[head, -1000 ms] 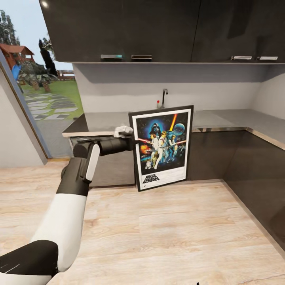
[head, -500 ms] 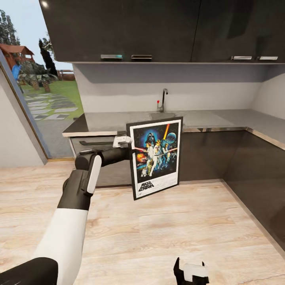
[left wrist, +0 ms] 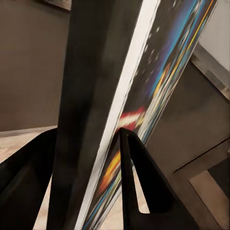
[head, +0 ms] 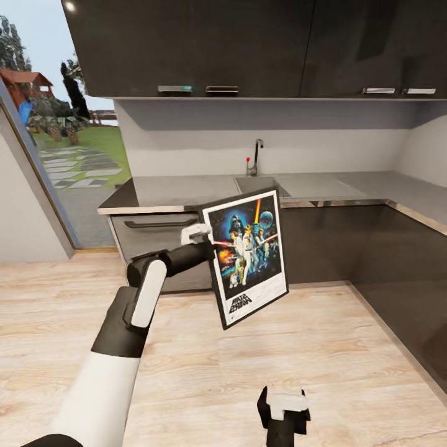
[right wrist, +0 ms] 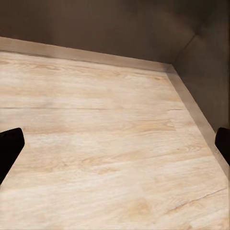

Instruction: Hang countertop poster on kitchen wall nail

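Note:
The Star Wars poster (head: 248,254), black-framed with a white border, hangs in the air in front of the lower cabinets, tilted with its bottom edge swung right. My left gripper (head: 205,234) is shut on the poster's left edge. In the left wrist view the poster (left wrist: 124,96) runs edge-on between the dark fingers (left wrist: 139,182). Behind it lies the grey kitchen countertop (head: 174,189) with its sink (head: 261,184) and chrome tap (head: 256,152). My right gripper (head: 284,403) is low over the floor, open, its fingertips (right wrist: 9,143) wide apart and holding nothing.
Dark upper cabinets (head: 248,46) hang over the counter. The counter's right leg and its lower cabinets (head: 410,279) close off the right side. A glass opening (head: 62,143) at the left looks onto a garden. Wooden floor (head: 279,347) spreads in front.
The left arm has carried the poster down and toward me and tilted it, so the sink shows behind it. The right gripper has come up into the bottom of the head view.

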Robot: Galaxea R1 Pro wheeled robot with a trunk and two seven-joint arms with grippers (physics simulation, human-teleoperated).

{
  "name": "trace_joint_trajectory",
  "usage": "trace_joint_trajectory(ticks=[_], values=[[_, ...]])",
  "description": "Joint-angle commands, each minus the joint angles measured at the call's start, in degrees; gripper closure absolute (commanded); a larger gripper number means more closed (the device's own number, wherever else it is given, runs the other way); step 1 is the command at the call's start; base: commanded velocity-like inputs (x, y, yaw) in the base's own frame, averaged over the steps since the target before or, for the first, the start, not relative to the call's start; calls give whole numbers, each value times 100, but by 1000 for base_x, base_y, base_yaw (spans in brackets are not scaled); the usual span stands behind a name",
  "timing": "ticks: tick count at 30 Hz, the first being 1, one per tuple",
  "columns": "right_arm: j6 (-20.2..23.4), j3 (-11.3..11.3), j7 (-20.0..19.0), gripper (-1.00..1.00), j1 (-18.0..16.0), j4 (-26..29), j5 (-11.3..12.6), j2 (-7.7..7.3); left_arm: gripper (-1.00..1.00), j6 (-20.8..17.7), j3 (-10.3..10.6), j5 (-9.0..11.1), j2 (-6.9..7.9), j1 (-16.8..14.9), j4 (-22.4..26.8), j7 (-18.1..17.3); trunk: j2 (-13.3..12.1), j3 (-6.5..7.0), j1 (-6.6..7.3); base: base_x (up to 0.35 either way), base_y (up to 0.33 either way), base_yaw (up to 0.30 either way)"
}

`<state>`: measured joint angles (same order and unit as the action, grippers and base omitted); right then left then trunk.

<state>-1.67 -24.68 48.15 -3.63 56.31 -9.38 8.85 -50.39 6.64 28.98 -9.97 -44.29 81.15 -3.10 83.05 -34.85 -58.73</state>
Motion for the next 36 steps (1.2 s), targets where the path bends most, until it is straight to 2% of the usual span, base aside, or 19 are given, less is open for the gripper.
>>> trace_joint_trajectory(ticks=[1,3,4,8,9,10,11,15,16,18,22,23,26,31,33,36], values=[[112,-63,63,-100,-8,101,-5,1,100,116,296,360,-2,13,91,492,3,-5,0,0,0,0],[204,-108,88,-100,-11,177,-4,2,100,297,617,807,-2,24,167,1036,3,-5,0,0,0,0],[264,-138,104,-100,-12,228,-4,2,100,503,921,1288,-2,31,234,1565,3,-5,0,0,0,0],[326,-172,121,-100,-14,282,-3,23,100,923,1456,2217,-2,39,343,2528,3,-5,0,0,0,0],[342,-185,125,-100,-15,296,-3,32,100,1102,1706,2543,-2,41,380,2905,3,-5,0,0,0,0],[347,-205,127,-100,-15,300,-3,35,100,1186,1826,2662,-2,43,395,3055,3,-5,0,0,0,0],[356,-314,136,-100,-15,313,-6,41,100,1432,2141,2897,-2,44,424,3358,3,-5,0,0,0,0],[359,-459,198,-100,-15,320,-9,44,100,1690,2401,3047,-2,45,442,3546,3,-5,0,0,0,0],[360,-516,363,-100,-15,321,-9,46,100,1795,2496,3100,-2,47,447,3614,3,-5,0,0,0,0],[360,-555,591,-100,-14,320,-5,43,100,1936,2566,3129,-2,45,446,3657,3,-5,0,0,0,0],[356,-573,719,-100,4,320,-6,40,100,2277,2791,3145,-2,46,440,3792,3,-5,0,0,0,0],[350,-577,755,-100,25,320,-9,39,100,2454,2980,3150,-2,47,437,3918,3,-5,0,0,0,0],[344,-580,778,-100,43,320,-10,39,100,2631,3136,3154,-2,49,428,4008,3,-5,0,0,0,0],[339,-596,973,-100,58,320,-11,38,100,2907,3231,3157,-2,49,404,4061,3,-5,0,0,0,0],[343,-991,1352,-100,62,321,-11,38,100,3151,3457,3159,-2,51,390,4074,3,-5,0,0,0,0],[353,-1213,1645,-100,61,325,-11,38,100,3315,3550,3159,-2,48,379,4077,3,-5,0,0,0,0]])
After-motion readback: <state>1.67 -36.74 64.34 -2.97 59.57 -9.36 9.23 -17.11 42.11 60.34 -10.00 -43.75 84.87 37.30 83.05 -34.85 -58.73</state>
